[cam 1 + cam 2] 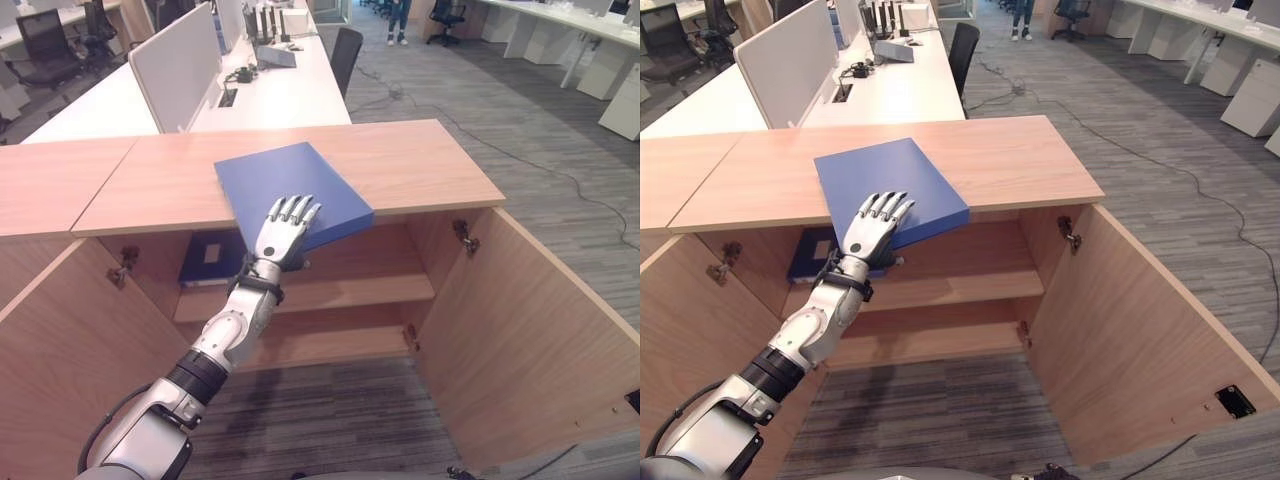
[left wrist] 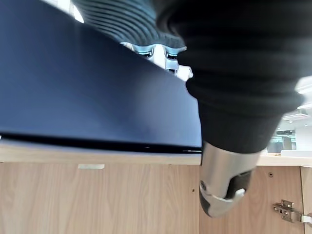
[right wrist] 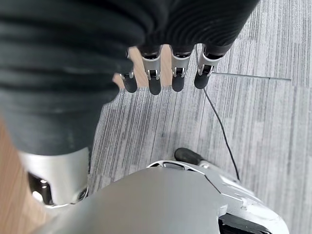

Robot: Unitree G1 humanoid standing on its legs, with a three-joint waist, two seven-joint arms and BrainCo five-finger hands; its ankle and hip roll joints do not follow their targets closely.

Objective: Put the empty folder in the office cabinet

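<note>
One blue folder (image 1: 290,190) lies flat on the wooden top of the office cabinet (image 1: 420,165), turned at an angle, with its near corner jutting out past the cabinet's front edge over the open compartment. The left robot hand (image 1: 283,228) rests on that overhanging near part, fingers straight and spread flat on the cover, palm at the folder's edge. In the left wrist view the thumb (image 2: 222,187) hangs below the folder's underside and looks to be apart from it, though from this close I cannot be sure, so nothing is clearly pinched.

Both cabinet doors stand wide open: the right door (image 1: 540,330) swings out toward the viewer, and the left door (image 1: 70,350) does the same on the other side. Inside, a wooden shelf (image 1: 340,292) runs across the compartment, and a second blue folder (image 1: 212,257) lies on it at the left, just beneath the reaching arm.

The right robot hand (image 3: 165,73) appears in its own wrist view above grey carpet (image 3: 263,126), fingers relaxed and holding nothing.

Behind the cabinet stands a long white desk (image 1: 290,90) with a pale divider panel (image 1: 175,65) and a black office chair (image 1: 345,55) beside it.
</note>
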